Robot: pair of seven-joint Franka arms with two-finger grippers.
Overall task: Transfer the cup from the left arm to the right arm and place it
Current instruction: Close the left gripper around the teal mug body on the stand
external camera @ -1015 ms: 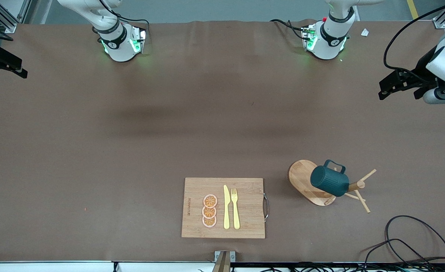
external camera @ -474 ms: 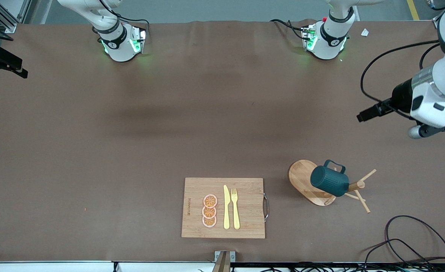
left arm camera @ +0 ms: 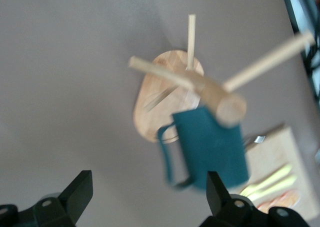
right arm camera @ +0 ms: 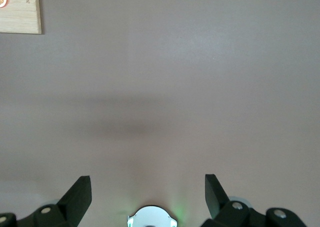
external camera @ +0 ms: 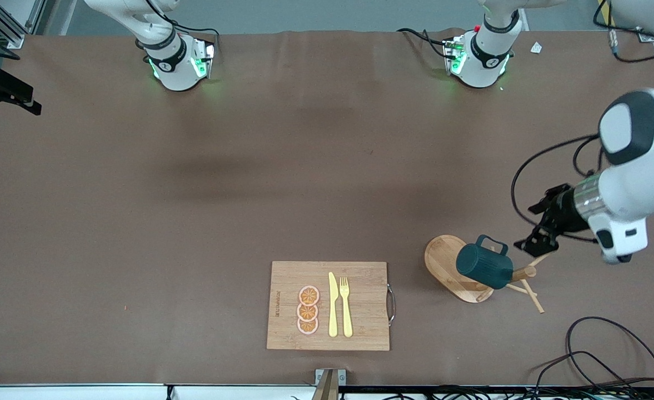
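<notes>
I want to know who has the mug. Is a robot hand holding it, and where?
Neither: the cup hangs on the wooden rack, and both grippers are open and empty.

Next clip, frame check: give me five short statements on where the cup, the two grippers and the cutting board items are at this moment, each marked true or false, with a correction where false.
1. The cup hangs on the wooden mug rack. True.
2. The left gripper is shut on the cup's handle. False: its jaws are open, it holds nothing and hangs beside the rack, clear of the cup.
3. Three orange slices lie on the cutting board. True.
4. The right gripper is over the cutting board. False: it is open over bare table, with only a corner of the board at the edge of its wrist view.
5. The knife and fork lie side by side on the board. True.
</notes>
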